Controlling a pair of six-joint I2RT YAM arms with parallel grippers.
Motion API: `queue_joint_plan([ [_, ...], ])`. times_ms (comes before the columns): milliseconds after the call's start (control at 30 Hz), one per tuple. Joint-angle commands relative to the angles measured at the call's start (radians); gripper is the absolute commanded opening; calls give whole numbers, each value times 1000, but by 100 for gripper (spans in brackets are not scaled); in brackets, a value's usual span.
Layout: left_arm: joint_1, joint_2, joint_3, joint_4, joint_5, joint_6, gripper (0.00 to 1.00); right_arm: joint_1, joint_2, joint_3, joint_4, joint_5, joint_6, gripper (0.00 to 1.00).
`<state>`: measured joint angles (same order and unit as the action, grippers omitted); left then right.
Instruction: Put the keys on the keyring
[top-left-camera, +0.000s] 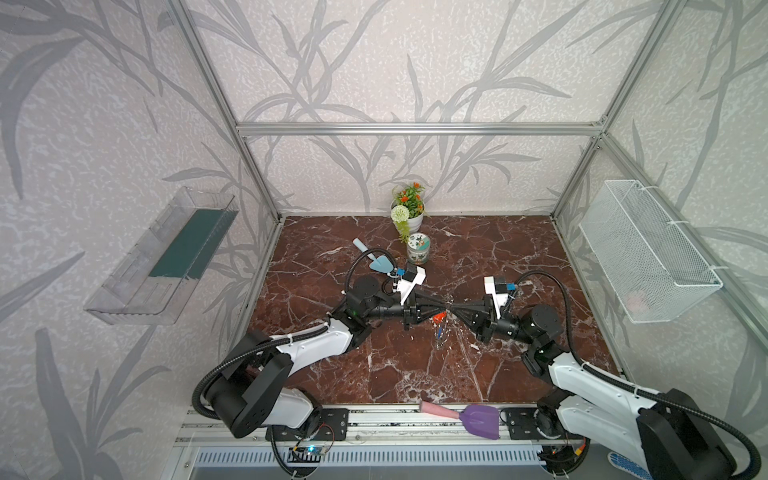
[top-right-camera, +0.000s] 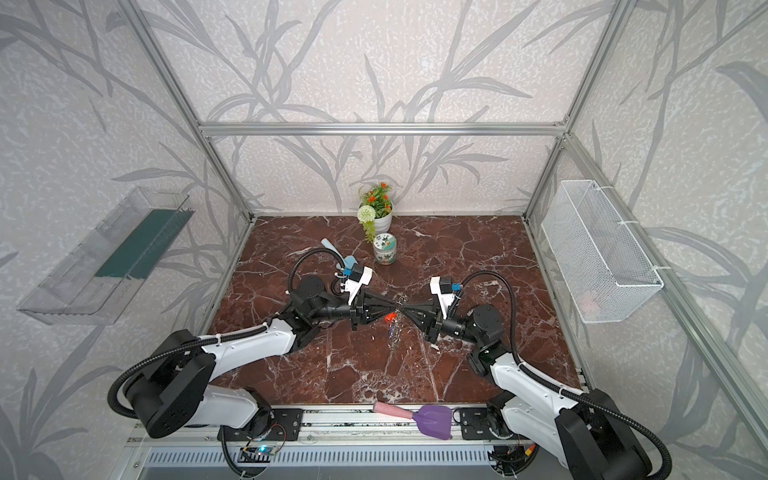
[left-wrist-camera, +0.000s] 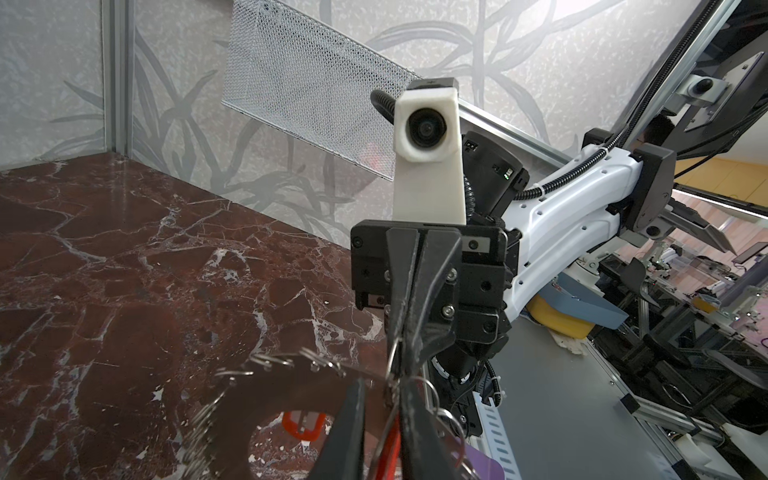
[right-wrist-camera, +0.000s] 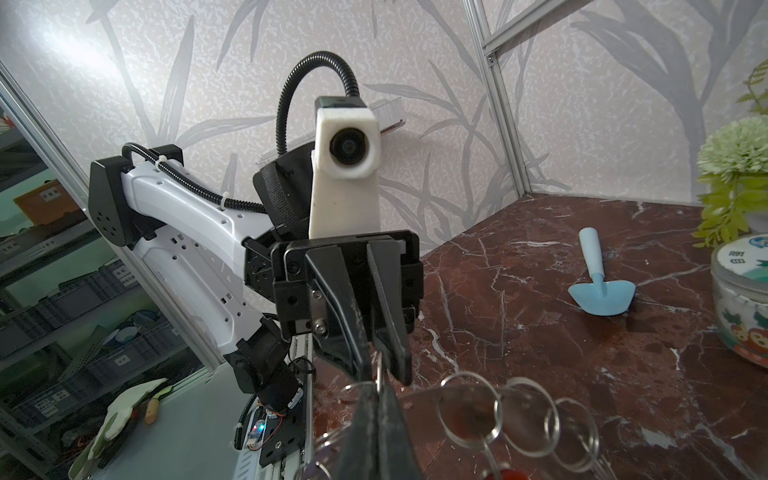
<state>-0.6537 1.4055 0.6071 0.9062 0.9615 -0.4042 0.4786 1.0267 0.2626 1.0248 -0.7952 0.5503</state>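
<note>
The keyring (top-left-camera: 443, 332) hangs above the middle of the marble table, almost edge-on in both top views, with my two grippers meeting tip to tip at its upper rim. My right gripper (right-wrist-camera: 376, 399) is shut on the flat grey rim. My left gripper (left-wrist-camera: 380, 386) faces it, its jaws a narrow gap apart around one wire split ring, seen edge-on between its fingertips (right-wrist-camera: 401, 370). The red-orange key (top-left-camera: 437, 318) hangs from a split ring just below the left fingertips and shows through the keyring's (left-wrist-camera: 266, 399) hole. The blue key (top-left-camera: 439, 332) dangles lower.
A blue trowel (top-left-camera: 376, 257), a patterned cup (top-left-camera: 417, 248) and a flower pot (top-left-camera: 409, 216) stand behind the grippers. A purple trowel (top-left-camera: 473, 419) lies on the front rail. A mesh basket (top-left-camera: 648, 253) hangs on the right wall, a clear shelf (top-left-camera: 166, 257) on the left.
</note>
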Motion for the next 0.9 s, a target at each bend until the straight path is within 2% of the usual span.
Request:
queue_joint_plan([
  [0,-4,10,31,27,19,-5,15,-3,-7,29,50,-16,0,0],
  [400,-11,-22,39,-9,-5,5,0,-2,13,29,64,-24,5,0],
  [700,-50,-129,58,-288,-191,185,0,-3,-7,17,101,-38,15,0],
  [867,-59,-173,71,-375,-275,226,0,-3,-47,2,73,-35,-14,7],
])
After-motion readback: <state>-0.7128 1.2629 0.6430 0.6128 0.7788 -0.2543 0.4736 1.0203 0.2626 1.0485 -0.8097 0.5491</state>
